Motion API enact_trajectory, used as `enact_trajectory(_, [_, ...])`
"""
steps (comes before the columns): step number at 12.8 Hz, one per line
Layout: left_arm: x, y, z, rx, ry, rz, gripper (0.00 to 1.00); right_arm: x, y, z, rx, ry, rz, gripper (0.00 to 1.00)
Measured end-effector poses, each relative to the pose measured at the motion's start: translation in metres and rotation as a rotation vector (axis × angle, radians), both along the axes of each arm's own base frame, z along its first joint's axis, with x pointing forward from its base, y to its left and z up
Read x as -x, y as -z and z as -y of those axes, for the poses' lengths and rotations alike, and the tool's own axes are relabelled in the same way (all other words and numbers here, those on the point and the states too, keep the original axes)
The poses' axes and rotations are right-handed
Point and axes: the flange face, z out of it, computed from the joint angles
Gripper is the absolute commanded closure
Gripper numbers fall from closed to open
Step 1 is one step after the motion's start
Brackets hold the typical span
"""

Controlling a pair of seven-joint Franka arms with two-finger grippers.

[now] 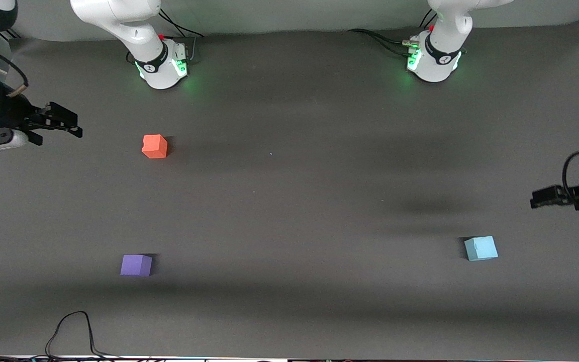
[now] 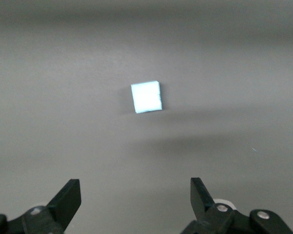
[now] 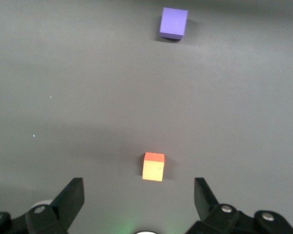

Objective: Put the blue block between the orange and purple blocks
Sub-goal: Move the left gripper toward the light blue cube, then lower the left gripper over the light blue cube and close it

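The blue block lies on the dark mat toward the left arm's end of the table. It also shows in the left wrist view. My left gripper hangs open and empty over the mat close to it, its jaws wide apart. The orange block and the purple block lie toward the right arm's end, the purple one nearer to the front camera, with a wide gap between them. My right gripper hangs open and empty over the mat beside the orange block. The purple block also shows there.
The two arm bases stand at the table's robot edge. A thin black cable loops onto the mat at the edge nearest the front camera, close to the purple block.
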Motion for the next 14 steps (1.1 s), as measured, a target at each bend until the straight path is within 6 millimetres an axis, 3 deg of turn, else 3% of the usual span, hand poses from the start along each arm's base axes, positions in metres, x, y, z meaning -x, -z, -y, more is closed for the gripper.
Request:
enact_trajectory(2, [-0.023, 0.017, -0.015, -0.004, -0.006, 0.047, 0.00, 0.000, -0.003, 0.011, -0.001, 0.030, 0.004, 0.00])
enact_trajectory(4, [-0.039, 0.034, -0.016, -0.006, -0.004, 0.083, 0.00, 0.001, -0.004, 0.019, -0.002, 0.048, 0.001, 0.00])
enact_trajectory(7, [-0.056, 0.077, -0.010, -0.002, 0.007, 0.100, 0.00, -0.001, -0.016, 0.020, -0.018, 0.061, 0.026, 0.00])
enact_trajectory(9, [-0.064, 0.116, 0.004, 0.005, 0.025, 0.093, 0.00, -0.002, -0.019, 0.024, -0.044, 0.075, 0.030, 0.00])
enact_trajectory(11, [-0.066, 0.170, 0.023, 0.009, 0.039, 0.085, 0.00, -0.006, -0.013, 0.025, -0.043, 0.076, 0.014, 0.00])
enact_trajectory(14, [-0.057, 0.240, 0.030, 0.010, 0.037, 0.081, 0.00, -0.011, -0.003, 0.026, -0.041, 0.079, -0.008, 0.00])
